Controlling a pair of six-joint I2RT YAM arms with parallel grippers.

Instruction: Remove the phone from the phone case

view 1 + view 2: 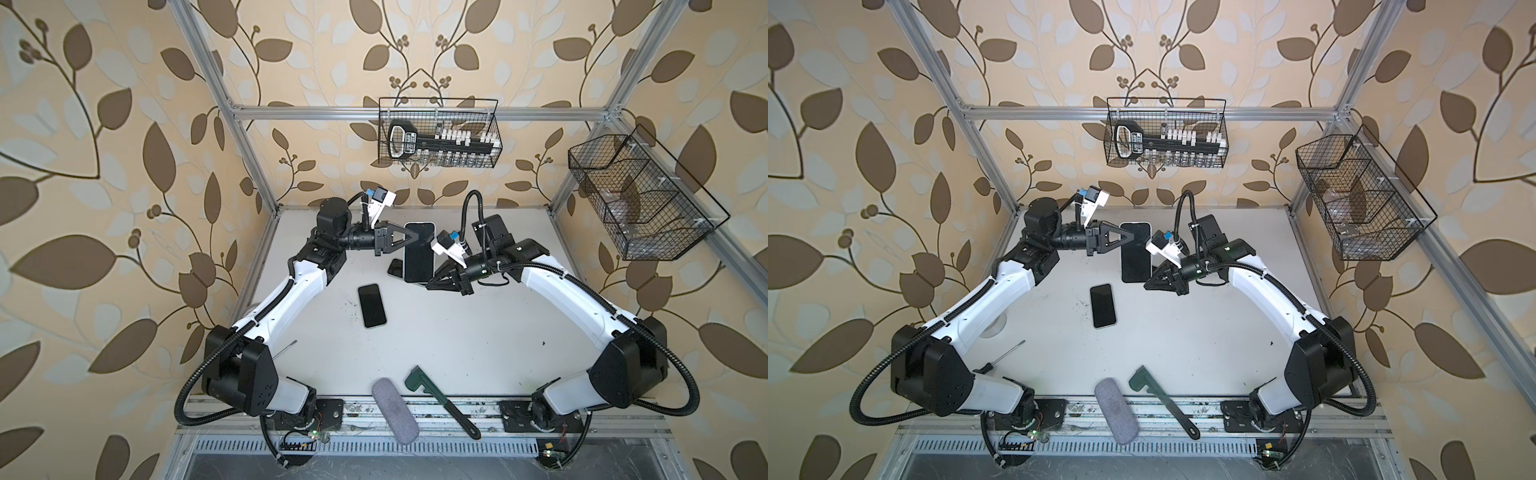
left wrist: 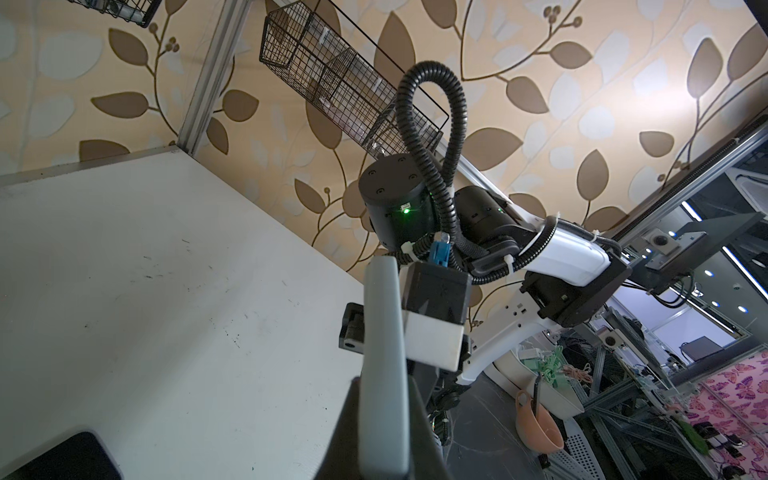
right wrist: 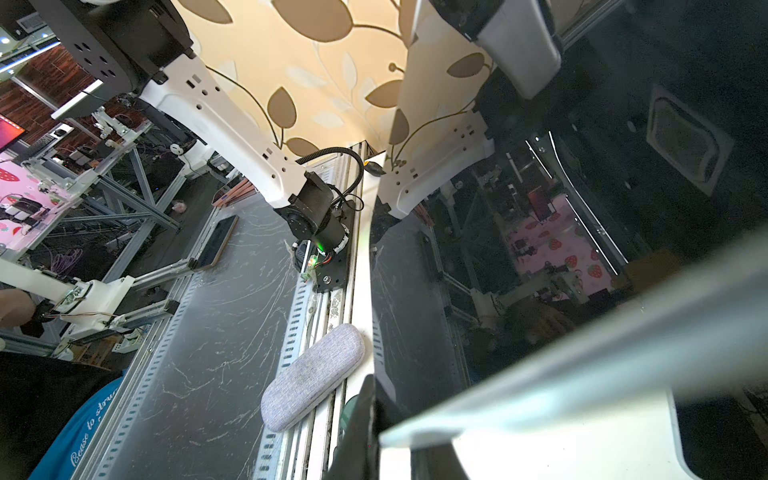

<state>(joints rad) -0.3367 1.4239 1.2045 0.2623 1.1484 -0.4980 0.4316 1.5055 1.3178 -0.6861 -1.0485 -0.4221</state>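
Your black-screened phone (image 1: 419, 259), snug in its pale grey case (image 2: 384, 374), hangs above the white bench (image 1: 478, 332), screen facing the front. Its long axis runs up and down. The left pincer (image 1: 417, 237) comes in from the left and is clamped across the upper end. The right pincer (image 1: 431, 283) is squeezed together at the lower right corner, on the case rim as far as I can tell, so it's the one placed to peel. Right underneath sit a second black slab phone (image 1: 372, 305) and some dark thing (image 1: 395, 269) half hidden. The grey fabric glasses case (image 1: 395, 411) and green plastic wrench (image 1: 440, 399) are close together, by the front edge.
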